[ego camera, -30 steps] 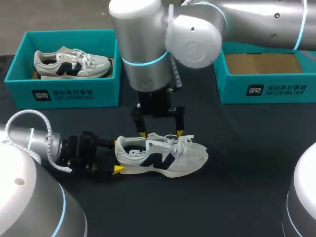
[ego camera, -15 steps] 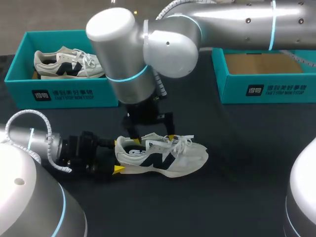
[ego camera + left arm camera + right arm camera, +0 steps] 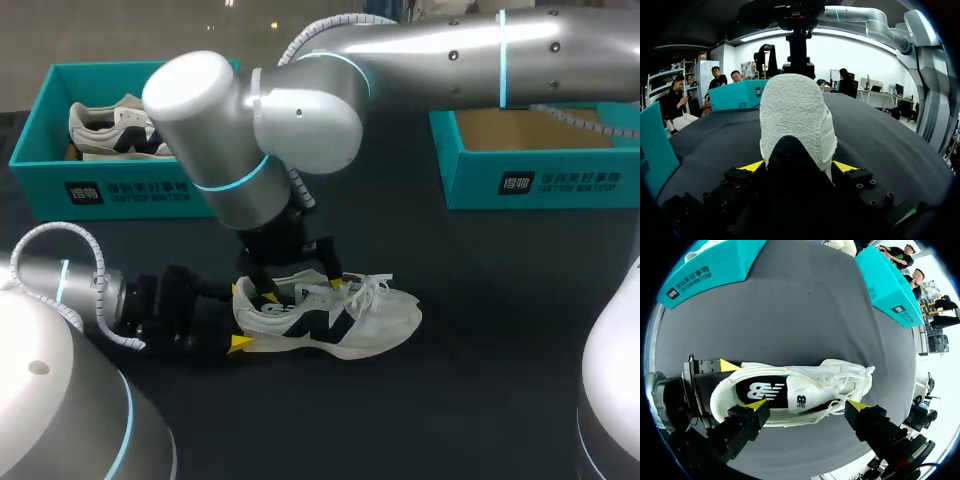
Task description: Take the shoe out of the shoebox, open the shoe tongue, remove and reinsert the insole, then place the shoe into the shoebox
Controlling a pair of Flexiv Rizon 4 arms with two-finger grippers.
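A white sneaker (image 3: 340, 318) with a dark side logo lies on the black table, toe pointing right. My left gripper (image 3: 238, 318) is shut on its heel, one yellow tip on each side. In the left wrist view the white heel (image 3: 797, 110) fills the space between the fingers of my left gripper (image 3: 799, 166). My right gripper (image 3: 300, 288) hangs open just above the shoe's opening, tips spread over the collar and tongue. Seen from the right wrist, the sneaker (image 3: 805, 382) lies under my right gripper (image 3: 806, 405), and its dark insole (image 3: 760, 390) shows inside.
A teal shoebox (image 3: 130, 190) at the back left holds a second sneaker (image 3: 105, 125). Another teal shoebox (image 3: 540, 182) at the back right shows a bare cardboard floor. My right arm's big elbow joint overhangs the middle of the table.
My right arm has swung to the left and come lower, bringing its open gripper down close over the shoe's opening. The left gripper and the shoe have stayed put.
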